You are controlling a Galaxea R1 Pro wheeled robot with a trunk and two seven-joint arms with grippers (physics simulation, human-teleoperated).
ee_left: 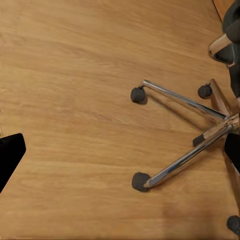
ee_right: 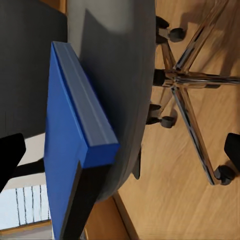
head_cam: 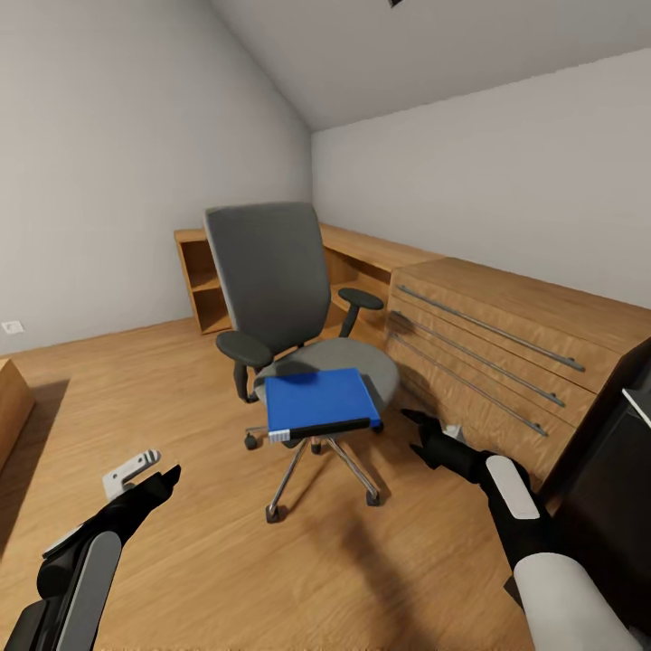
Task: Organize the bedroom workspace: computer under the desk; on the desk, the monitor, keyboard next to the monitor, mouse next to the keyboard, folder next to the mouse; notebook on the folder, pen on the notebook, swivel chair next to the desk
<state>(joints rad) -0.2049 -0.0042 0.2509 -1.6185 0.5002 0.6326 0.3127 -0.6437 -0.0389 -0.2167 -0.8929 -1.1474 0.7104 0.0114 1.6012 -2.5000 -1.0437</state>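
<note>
The swivel chair (head_cam: 280, 298) stands on the oak floor (head_cam: 181, 407) in the middle of the bedroom, facing the robot, with the light-wood drawer chest (head_cam: 506, 353) just beside it on its right-hand side in the head view. The folder (head_cam: 318, 400) lies flat on the grey seat, at the seat's front edge and overhanging it slightly toward the robot. The head view shows both arms reaching forward low over the floor: the left gripper (head_cam: 154, 484) well short of the chair's base, the right gripper (head_cam: 425, 438) near the seat's front right corner, apart from the folder. Its fingers look spread, empty; whether the left one is released or clenched I cannot tell. The right wrist view adds the folder's (ee_right: 65, 135) pale page edge and a dark band along one side, plus the chrome base from close by. The left wrist view gives the chrome star legs and casters (ee_left: 141, 181) against bare planks.
</note>
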